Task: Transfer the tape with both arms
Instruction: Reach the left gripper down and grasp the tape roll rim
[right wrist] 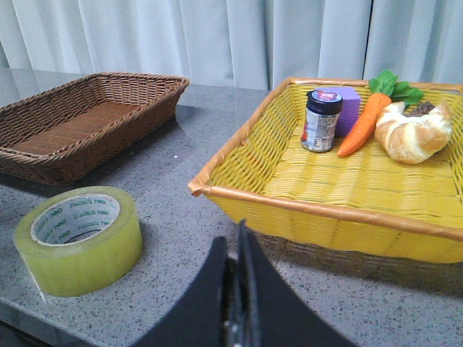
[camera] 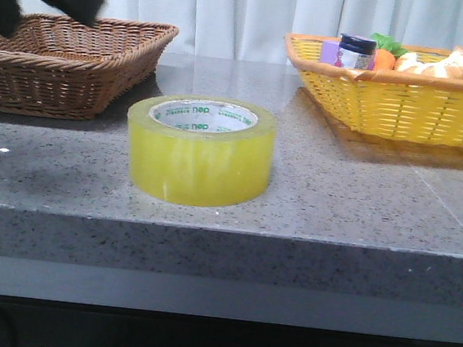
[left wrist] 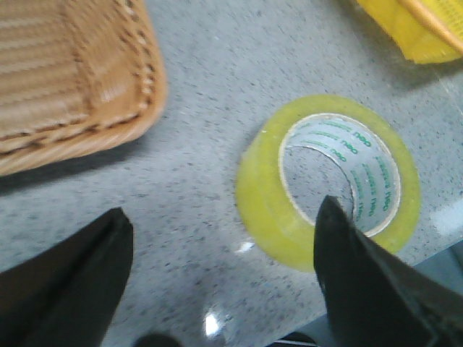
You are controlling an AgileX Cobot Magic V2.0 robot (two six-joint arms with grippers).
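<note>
The tape [camera: 199,150], a wide yellow roll with a white core and green lettering, lies flat on the grey stone table near its front edge. My left gripper [camera: 50,17] is open and empty, raised above the table to the tape's left. In the left wrist view the gripper [left wrist: 224,208] hangs over bare table, and one finger [left wrist: 362,282] overlaps the tape's [left wrist: 264,202] rim in the picture. My right gripper [right wrist: 239,235] is shut and empty, raised over the table in front of the yellow basket, with the tape [right wrist: 79,242] off to its left.
An empty brown wicker basket [camera: 70,59] stands at the back left. A yellow basket [camera: 402,108] at the back right holds a dark-lidded jar [right wrist: 322,119], a purple block, a toy carrot [right wrist: 362,123] and a croissant [right wrist: 416,130]. The table's front edge [camera: 226,230] is close to the tape.
</note>
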